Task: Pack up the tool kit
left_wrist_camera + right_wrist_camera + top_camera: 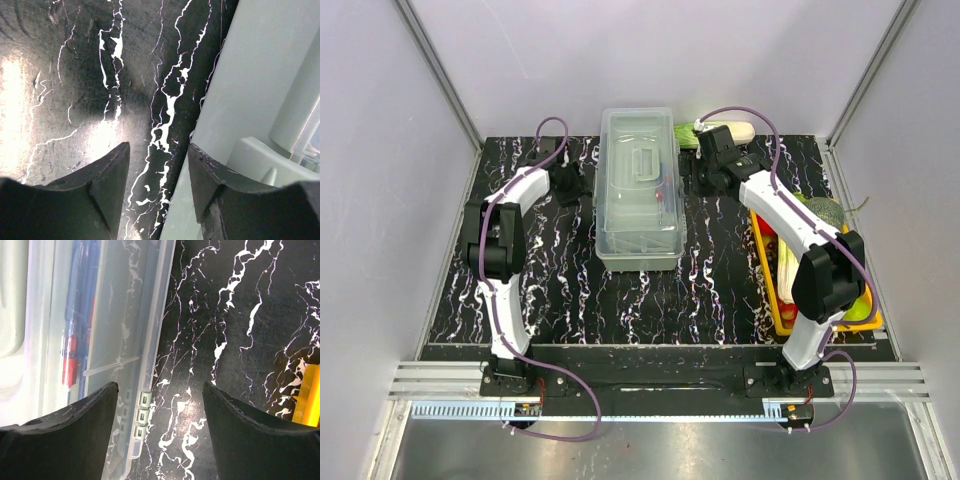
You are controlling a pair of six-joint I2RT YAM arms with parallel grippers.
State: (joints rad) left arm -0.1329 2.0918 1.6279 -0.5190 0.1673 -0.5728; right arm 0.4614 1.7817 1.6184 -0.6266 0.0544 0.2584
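The tool kit [640, 190], a translucent grey box with its lid down and a handle on top, stands lengthwise in the middle of the black marbled table. My left gripper [572, 186] is low beside its left wall. In the left wrist view this gripper [159, 172] is open and holds nothing, with the box's pale edge [240, 90] running under its right finger [212, 185]. My right gripper [708, 178] is at the box's right side. It [160, 402] is open astride the rim and its small hinge lugs [143, 412]. Red and blue tools [71, 360] show through the lid.
A yellow tray [775, 300] of vegetables lies along the right edge under the right arm, and its corner [311, 395] shows in the right wrist view. A long green and white vegetable [718, 131] lies behind the box's right corner. Grey walls close in three sides.
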